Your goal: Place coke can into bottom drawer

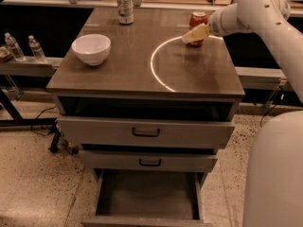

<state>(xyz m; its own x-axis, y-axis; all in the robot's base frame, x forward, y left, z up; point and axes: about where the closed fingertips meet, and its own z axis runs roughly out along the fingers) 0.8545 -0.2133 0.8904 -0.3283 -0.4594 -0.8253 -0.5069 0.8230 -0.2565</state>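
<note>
The red coke can [198, 21] stands upright on the cabinet top near its back right. My gripper [194, 34] hangs from the white arm that comes in from the right; its pale fingers point left and sit right in front of the can, overlapping its lower half. The bottom drawer [147, 196] is pulled out below the cabinet, with bare grey walls and floor.
A white bowl [91, 48] sits on the left of the top. A silver-green can [125, 7] stands at the back edge. Two upper drawers with dark handles [146, 132] are slightly pulled out. Water bottles [21, 47] stand on a shelf at left.
</note>
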